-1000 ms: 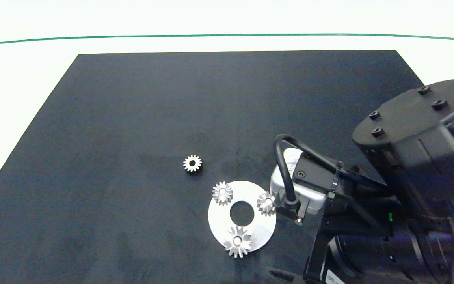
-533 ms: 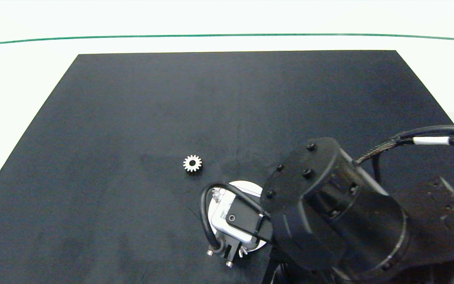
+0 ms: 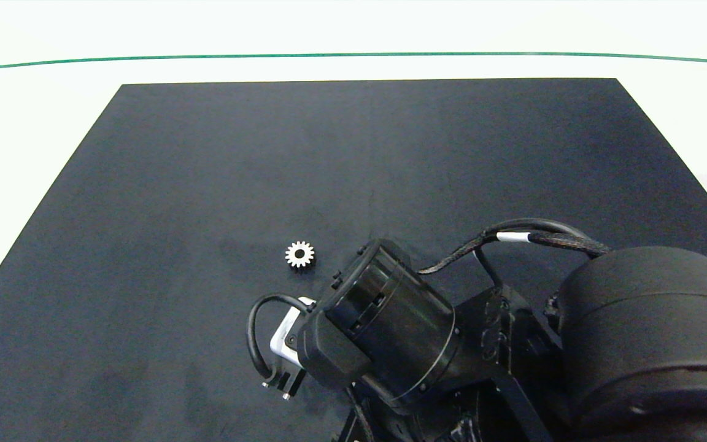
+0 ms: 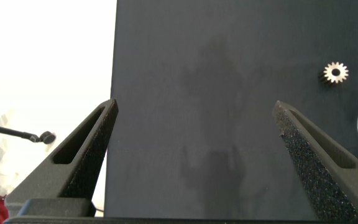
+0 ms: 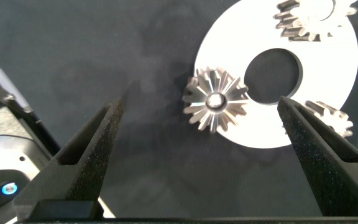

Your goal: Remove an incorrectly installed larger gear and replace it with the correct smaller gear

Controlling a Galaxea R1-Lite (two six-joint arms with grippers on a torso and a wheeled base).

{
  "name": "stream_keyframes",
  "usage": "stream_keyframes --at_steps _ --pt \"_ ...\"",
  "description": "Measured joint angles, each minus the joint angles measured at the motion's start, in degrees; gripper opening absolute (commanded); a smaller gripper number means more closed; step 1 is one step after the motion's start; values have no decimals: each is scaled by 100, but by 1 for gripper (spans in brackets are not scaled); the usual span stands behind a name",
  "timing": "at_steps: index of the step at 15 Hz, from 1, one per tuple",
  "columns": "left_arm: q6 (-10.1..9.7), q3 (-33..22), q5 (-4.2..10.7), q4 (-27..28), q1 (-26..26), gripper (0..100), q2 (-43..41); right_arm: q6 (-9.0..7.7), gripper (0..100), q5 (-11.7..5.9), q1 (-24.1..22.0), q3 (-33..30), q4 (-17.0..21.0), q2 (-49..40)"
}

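Black mat [image 3: 267, 153] on white table [image 3: 22, 123]; green line [image 3: 353, 55] beyond.

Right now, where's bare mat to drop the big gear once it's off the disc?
Free: the wide stretch of black mat left of and beyond the small white gear. Crowded: the near right, where the right end effector, open, hovers over the big gear on the disc, between two little grey gears. The left end effector is open over bare mat.

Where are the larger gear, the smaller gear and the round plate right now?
larger gear [image 5: 215, 100]: right wrist view, on its central hub.
smaller gear [image 3: 299, 254]: head view, on its toothed ring beside the hole.
round plate [image 5: 229, 38]: right wrist view, on bare white surface near its rim.
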Motion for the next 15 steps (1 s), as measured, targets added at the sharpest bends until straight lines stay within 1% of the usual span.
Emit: stream_keyframes --at_steps 3,6,13,14,15 --pt "0 0 1 -6 0 100 -2 -30 100 1 -180 -328 599 143" --pt "0 0 1 -2 0 100 -11 -24 100 0 -295 -452 651 201" --pt "9 -7 1 -9 0 100 -38 4 100 0 -257 -439 651 455" --pt "7 -10 4 -9 0 100 -44 4 100 -41 -257 -430 649 486" --pt "9 -10 1 -9 0 100 -49 6 100 -121 -260 -428 651 521"
